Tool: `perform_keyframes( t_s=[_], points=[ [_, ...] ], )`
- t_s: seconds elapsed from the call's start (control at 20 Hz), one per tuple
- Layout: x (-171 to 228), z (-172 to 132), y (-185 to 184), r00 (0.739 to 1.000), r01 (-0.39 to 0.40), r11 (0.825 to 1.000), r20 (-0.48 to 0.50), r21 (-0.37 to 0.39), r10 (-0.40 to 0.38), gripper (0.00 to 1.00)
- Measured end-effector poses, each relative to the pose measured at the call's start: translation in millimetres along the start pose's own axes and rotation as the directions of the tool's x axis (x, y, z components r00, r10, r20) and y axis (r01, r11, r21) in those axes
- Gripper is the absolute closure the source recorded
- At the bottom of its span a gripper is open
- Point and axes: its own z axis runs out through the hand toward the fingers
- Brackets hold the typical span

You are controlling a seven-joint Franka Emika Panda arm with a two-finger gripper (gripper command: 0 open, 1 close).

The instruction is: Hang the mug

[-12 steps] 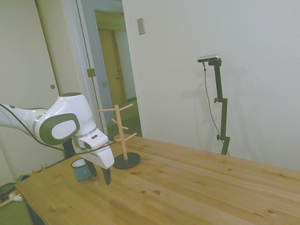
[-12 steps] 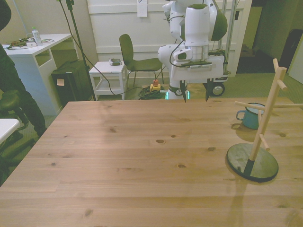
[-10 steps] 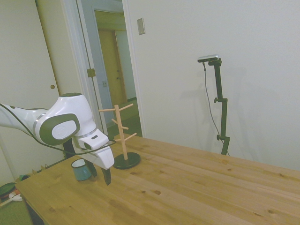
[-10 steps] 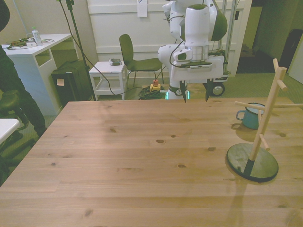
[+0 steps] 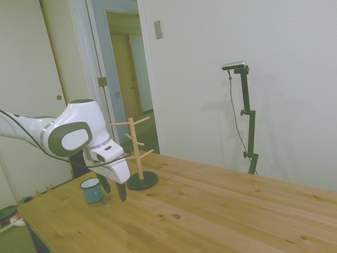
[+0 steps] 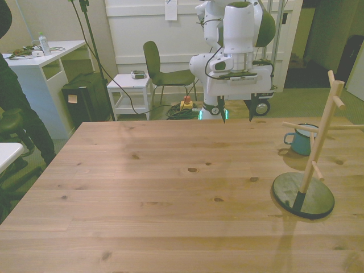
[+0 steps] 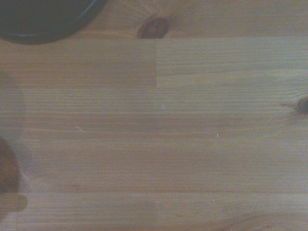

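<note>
Jaws wide and empty, the white two-finger gripper (image 6: pixel 236 113) could tip the small teal-blue enamel mug (image 6: pixel 300 139) at right, perhaps clipping the wooden peg stand (image 6: pixel 316 149).

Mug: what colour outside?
Teal-blue mug, white inside; clearest in the front view.

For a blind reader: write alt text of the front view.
A white robot arm's open pincer hangs above a wooden table's far edge. At the front view's right, a teal mug stands behind a wooden peg stand.
</note>
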Motion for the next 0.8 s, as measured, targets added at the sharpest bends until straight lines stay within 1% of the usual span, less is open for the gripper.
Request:
perform_keyframes(
  t_s=[0.15, 0.25, 0.55, 0.8],
  points=[
    [-0.7, -14.4, -11.7, 1.0, -0.001, 1.0, -0.012, 0.012, 0.001, 0.0],
    [-6.0, -26.5, -25.8, 1.0, 0.0, 1.0, -0.024, 0.019, 0.001, 0.0],
    [-30.3, -63.9, -87.5, 0.998, 0.03, 1.0, -0.058, 0.009, -0.029, 0.0],
    [-51.1, -73.8, -140.4, 0.996, 0.069, 0.998, -0.055, -0.011, -0.07, 0.0]
  ],
)
